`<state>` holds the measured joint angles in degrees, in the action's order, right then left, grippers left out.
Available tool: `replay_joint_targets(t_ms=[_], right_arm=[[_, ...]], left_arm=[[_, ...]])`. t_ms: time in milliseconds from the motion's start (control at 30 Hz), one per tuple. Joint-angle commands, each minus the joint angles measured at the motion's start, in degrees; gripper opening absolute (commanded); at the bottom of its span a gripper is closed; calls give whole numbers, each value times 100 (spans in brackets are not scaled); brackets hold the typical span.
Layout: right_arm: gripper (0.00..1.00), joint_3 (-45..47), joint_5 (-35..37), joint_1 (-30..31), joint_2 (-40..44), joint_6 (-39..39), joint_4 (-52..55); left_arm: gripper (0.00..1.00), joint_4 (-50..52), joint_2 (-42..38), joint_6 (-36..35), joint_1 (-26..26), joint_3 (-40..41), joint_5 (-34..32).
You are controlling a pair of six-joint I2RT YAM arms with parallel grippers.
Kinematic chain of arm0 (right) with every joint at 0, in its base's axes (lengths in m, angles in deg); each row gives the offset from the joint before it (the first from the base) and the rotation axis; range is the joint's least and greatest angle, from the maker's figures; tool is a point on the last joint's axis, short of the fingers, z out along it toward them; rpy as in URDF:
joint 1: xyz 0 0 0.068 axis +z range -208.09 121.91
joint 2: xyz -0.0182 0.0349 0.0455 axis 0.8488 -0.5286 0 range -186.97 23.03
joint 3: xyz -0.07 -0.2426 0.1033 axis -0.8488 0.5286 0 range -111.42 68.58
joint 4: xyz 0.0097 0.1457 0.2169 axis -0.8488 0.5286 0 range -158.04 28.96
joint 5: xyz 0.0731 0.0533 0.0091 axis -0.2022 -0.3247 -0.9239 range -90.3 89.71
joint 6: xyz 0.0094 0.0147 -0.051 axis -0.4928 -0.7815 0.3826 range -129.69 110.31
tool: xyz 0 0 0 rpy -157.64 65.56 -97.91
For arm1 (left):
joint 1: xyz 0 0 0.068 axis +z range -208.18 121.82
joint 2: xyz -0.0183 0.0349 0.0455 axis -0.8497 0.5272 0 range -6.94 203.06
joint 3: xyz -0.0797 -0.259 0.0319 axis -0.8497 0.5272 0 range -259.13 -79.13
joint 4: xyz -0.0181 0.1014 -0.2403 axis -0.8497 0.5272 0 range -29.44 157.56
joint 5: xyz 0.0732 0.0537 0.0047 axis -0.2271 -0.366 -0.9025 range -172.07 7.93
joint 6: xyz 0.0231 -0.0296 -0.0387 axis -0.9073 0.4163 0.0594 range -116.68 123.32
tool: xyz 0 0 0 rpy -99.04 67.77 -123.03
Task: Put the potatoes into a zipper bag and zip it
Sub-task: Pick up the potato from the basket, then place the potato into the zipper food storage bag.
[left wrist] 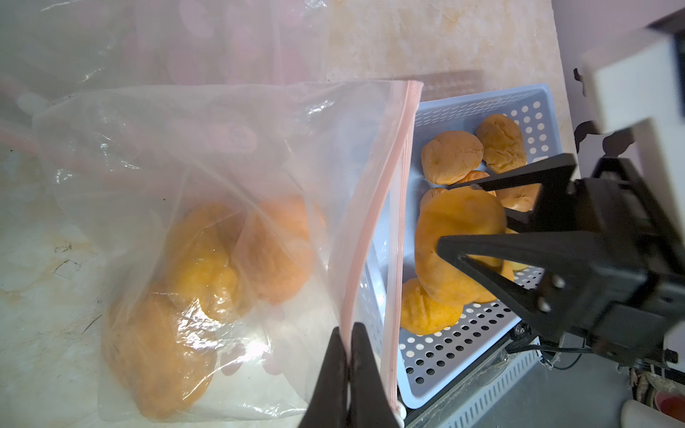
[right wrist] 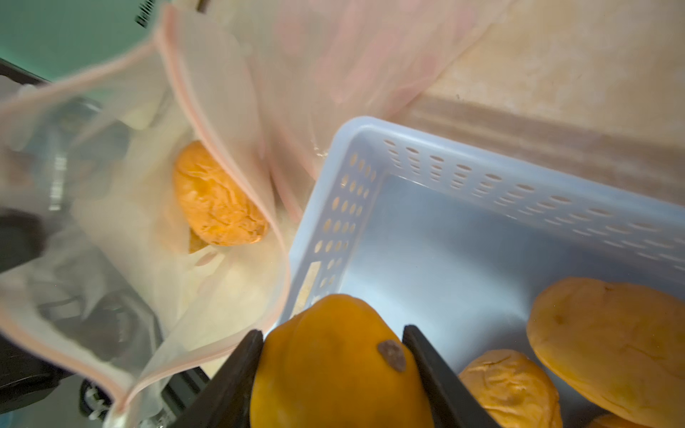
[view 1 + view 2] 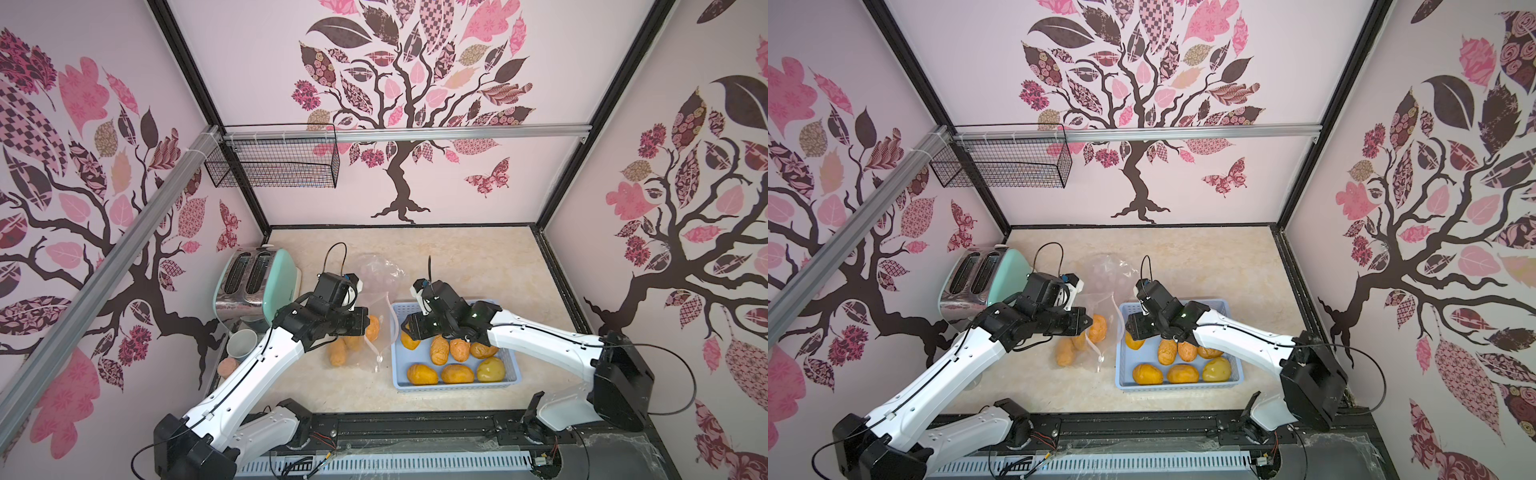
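Note:
The clear zipper bag (image 3: 376,332) with a pink zip strip lies left of the blue basket (image 3: 457,384), with three potatoes (image 1: 200,259) inside. My left gripper (image 1: 350,328) is shut on one side of the bag's rim and holds the mouth open towards the basket. My right gripper (image 2: 333,333) is shut on an orange potato (image 2: 333,378) over the basket's left end, beside the bag's mouth (image 2: 222,155). Several more potatoes (image 3: 439,350) lie in the basket, one of them yellow-green (image 3: 491,370).
A mint toaster (image 3: 257,282) stands at the left with a grey cup (image 3: 241,344) and a pinkish round fruit (image 3: 227,368) in front of it. A second crumpled clear bag (image 3: 380,270) lies behind the zipper bag. A wire basket (image 3: 274,162) hangs on the back rail.

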<state>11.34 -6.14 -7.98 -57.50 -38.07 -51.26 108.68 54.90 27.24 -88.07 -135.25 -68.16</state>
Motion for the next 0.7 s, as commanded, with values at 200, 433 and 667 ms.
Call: replay_joint_targets(t_ms=[200,433,667], right_arm=[[59,23,-699,9,440,-387,-1078],[59,-197,-779,67,-270,-634,-1520],[59,-350,-945,70,-888,-1025,-1936]], left_arm=[[0,-48,-54,-72,9,171,33],[0,-49,-62,-72,9,166,26],[0,-39,-100,-81,1,171,2]])
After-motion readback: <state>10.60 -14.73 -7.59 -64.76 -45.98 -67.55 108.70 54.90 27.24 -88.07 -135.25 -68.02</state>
